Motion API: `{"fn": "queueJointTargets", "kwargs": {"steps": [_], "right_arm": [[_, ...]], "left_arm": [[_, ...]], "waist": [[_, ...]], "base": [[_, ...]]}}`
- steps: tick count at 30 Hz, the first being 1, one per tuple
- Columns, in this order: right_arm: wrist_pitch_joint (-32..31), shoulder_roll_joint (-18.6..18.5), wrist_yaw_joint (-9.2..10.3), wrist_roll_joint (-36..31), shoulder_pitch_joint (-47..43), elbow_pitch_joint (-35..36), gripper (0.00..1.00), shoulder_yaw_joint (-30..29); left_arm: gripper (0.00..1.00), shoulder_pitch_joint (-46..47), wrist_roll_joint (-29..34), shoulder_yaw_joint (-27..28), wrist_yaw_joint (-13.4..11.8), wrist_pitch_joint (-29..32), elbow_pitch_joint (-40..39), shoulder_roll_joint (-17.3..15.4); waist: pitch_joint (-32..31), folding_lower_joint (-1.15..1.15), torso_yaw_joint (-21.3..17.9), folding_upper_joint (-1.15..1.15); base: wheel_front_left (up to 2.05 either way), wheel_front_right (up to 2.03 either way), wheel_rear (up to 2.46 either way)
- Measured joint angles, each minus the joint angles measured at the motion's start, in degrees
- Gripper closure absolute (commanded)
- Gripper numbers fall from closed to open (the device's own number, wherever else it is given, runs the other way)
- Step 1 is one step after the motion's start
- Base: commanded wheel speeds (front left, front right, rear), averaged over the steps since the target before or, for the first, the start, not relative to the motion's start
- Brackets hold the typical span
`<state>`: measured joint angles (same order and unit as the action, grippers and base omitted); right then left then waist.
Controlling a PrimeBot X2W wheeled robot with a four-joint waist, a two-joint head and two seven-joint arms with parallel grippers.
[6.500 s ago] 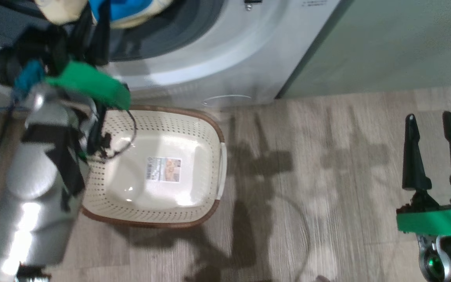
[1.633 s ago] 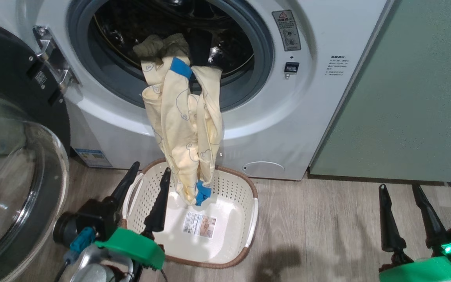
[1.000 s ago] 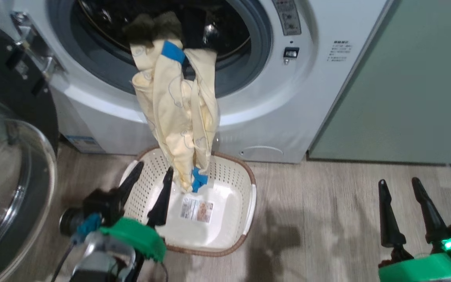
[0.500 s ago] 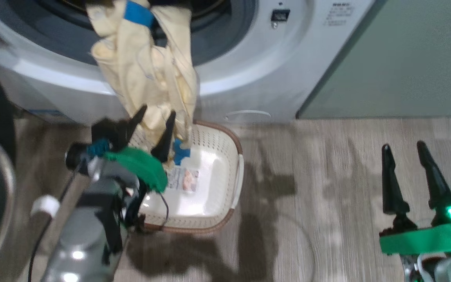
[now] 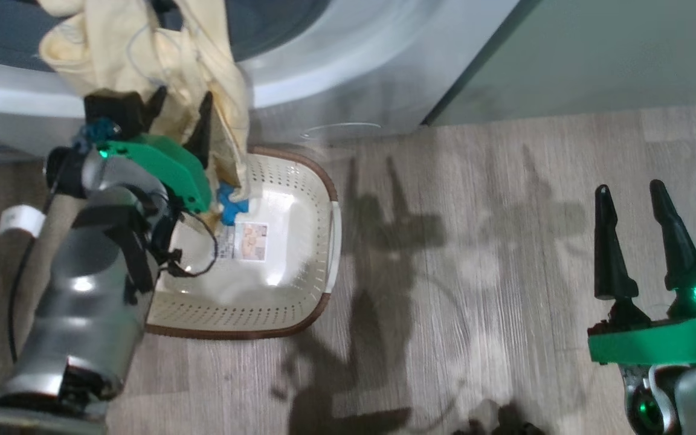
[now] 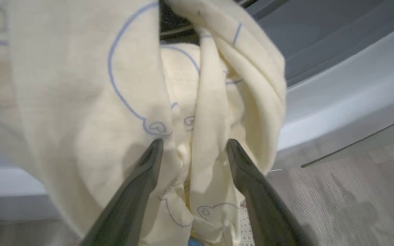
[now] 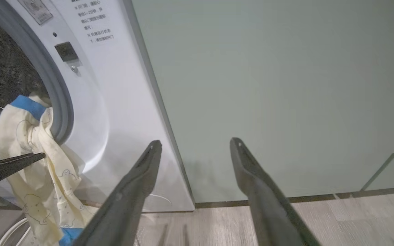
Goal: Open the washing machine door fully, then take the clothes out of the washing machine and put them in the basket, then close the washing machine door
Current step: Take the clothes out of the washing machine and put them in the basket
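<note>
Left gripper (image 5: 183, 98) spread wide, tips against the clothes (image 5: 136, 54), no pinch. Clothes hang out of the washing machine (image 5: 348, 66) mouth, with the blue end down inside the basket (image 5: 319, 181), which is just below it. Right gripper (image 5: 631, 193) also spread, empty, well apart over the floor (image 5: 475, 272).

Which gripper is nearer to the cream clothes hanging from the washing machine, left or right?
Left. The left gripper stands open right against the clothes. The right gripper, also open, hangs far to the side, over the floor.
</note>
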<state>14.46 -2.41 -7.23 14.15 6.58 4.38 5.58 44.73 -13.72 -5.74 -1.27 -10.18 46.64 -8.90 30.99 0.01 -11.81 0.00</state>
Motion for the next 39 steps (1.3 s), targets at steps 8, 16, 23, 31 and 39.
{"fn": "queueJointTargets", "kwargs": {"steps": [8,16,23,31,39], "right_arm": [[0.0,0.0,0.0,0.6,0.0,0.0,0.0,0.0],[0.0,0.0,0.0,0.6,1.0,0.1,0.0,0.3],[0.0,0.0,0.0,0.6,0.9,0.1,0.0,0.1],[0.0,0.0,0.0,0.4,0.7,0.1,0.0,-0.5],[0.0,0.0,0.0,-0.8,0.6,0.5,0.0,-1.4]], "left_arm": [[0.0,4.4,-1.3,1.5,-1.4,-2.1,8.2,-0.3],[1.0,6.7,-1.6,1.5,-0.9,-3.5,12.5,-0.1],[1.0,7.1,-1.6,1.1,0.3,-4.0,13.5,0.8],[1.0,2.0,-1.2,0.2,0.7,-4.1,2.9,2.1],[1.0,-9.2,1.5,0.5,-0.4,-4.2,-20.3,3.3]], "waist": [[1.0,-0.01,-1.1,0.0],[0.8,-0.01,-1.1,0.0],[0.2,-0.01,-0.4,0.0],[-0.7,-0.01,1.6,0.0],[-2.0,-0.01,4.2,0.0]], "base": [[0.0,0.0,0.0],[0.0,0.0,0.0],[0.0,0.0,0.0],[0.0,0.0,0.0],[0.0,0.0,0.0]]}}
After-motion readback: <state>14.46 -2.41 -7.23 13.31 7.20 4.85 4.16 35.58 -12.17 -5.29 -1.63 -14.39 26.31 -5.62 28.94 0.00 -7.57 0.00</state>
